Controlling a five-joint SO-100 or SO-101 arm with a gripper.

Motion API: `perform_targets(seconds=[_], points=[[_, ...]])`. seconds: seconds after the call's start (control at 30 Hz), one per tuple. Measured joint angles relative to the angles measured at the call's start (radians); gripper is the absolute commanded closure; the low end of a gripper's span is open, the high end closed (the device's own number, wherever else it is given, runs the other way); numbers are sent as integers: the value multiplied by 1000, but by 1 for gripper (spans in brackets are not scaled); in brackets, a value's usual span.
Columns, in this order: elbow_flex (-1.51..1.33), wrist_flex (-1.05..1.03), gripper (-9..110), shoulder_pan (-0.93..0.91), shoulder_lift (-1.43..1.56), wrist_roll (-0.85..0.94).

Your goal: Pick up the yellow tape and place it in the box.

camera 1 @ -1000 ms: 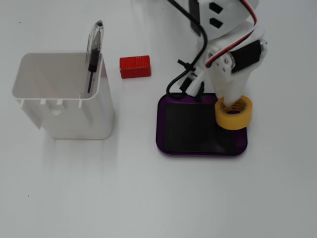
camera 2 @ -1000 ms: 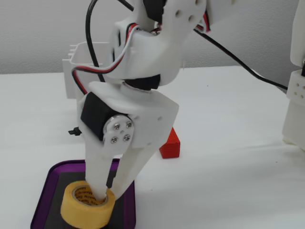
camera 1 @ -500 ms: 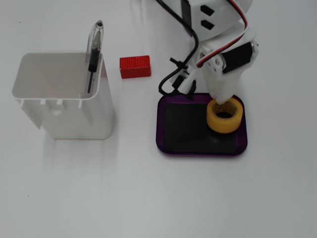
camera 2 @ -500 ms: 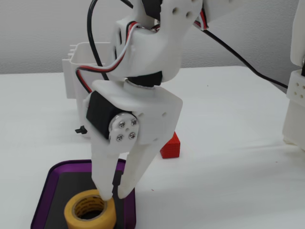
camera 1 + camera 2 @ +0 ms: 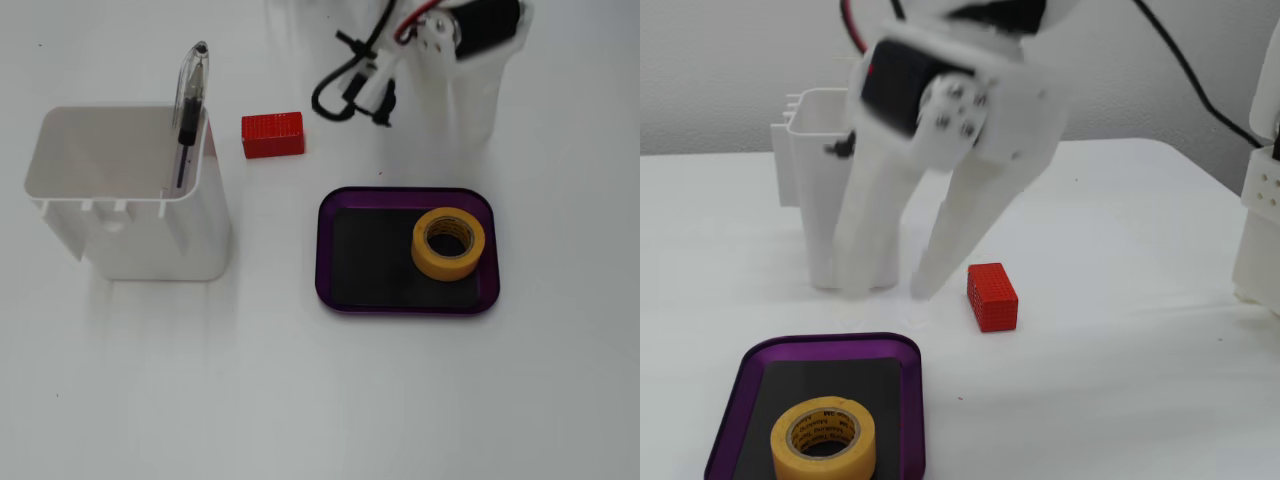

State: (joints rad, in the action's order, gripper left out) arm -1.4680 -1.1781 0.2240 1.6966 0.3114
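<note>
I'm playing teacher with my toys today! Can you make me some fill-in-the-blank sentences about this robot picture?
1. The yellow tape lies flat inside the ____ box.
2. The small ribbed block on the table is ____.
3. The gripper is open and holds ____.
4. A pen stands in the tall ____ container.

Missing words: purple; red; nothing; white
</note>
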Motion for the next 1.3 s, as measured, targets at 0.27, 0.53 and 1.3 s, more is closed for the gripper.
perform_targets(seconds=[0.27, 0.53, 1.3], points=[[-83, -166, 90, -3, 578, -138], [-532, -190, 90, -5, 1166, -249], [-1499, 8, 93, -250, 1651, -476]])
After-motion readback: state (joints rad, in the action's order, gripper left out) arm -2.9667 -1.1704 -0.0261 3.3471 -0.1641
